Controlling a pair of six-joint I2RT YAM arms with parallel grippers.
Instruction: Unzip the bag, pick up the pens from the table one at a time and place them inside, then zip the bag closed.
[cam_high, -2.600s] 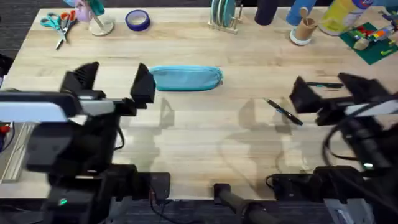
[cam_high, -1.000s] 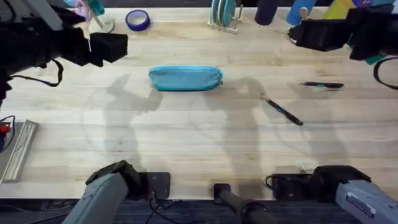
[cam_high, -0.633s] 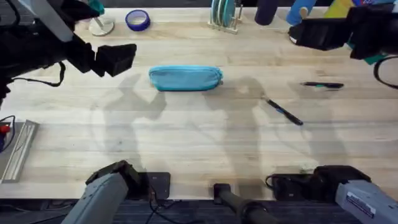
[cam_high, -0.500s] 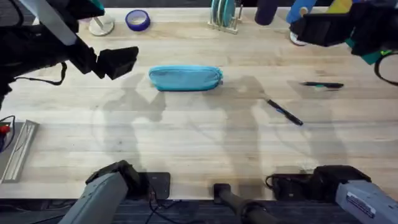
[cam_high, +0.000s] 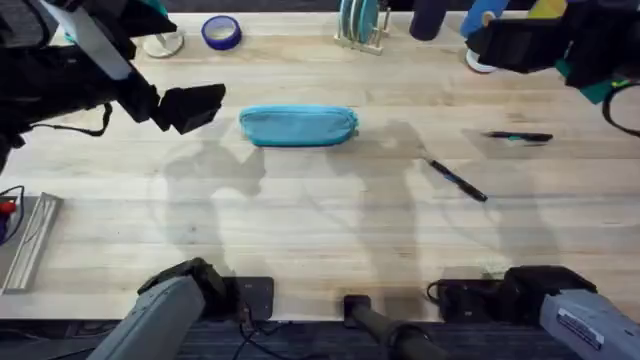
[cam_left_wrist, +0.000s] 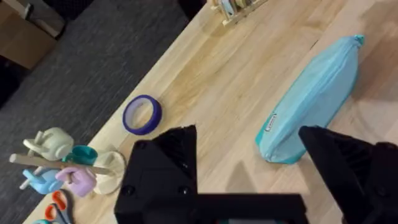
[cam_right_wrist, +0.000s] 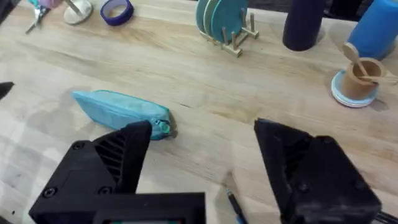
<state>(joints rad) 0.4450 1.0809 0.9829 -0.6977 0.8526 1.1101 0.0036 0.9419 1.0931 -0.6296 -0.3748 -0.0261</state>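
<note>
A: Bag (cam_high: 298, 126) lies flat on the table (cam_high: 300, 230), zipped as far as I can tell, long axis across the table. Two pens to its right: one (cam_high: 458, 181) angled near mid-table, one (cam_high: 518, 136) farther right, well apart from the bag.

B: End effectors?

A: Left end effector (cam_left_wrist: 249, 168) is released, fingers spread wide, hanging just off the bag's left end. Right end effector (cam_right_wrist: 202, 165) also released, empty, raised over the far right, its camera looking at the bag's other end.

B: Step in hand?

A: Unzipping, I judge. One effector should pin an end of the bag while the other takes the pull.

B: Where's the pull?

A: A small tab (cam_right_wrist: 163, 128) shows at the right end in the right wrist view. Pin firmly first; soft fabric will likely drag along otherwise. Draw level along the seam.
</note>
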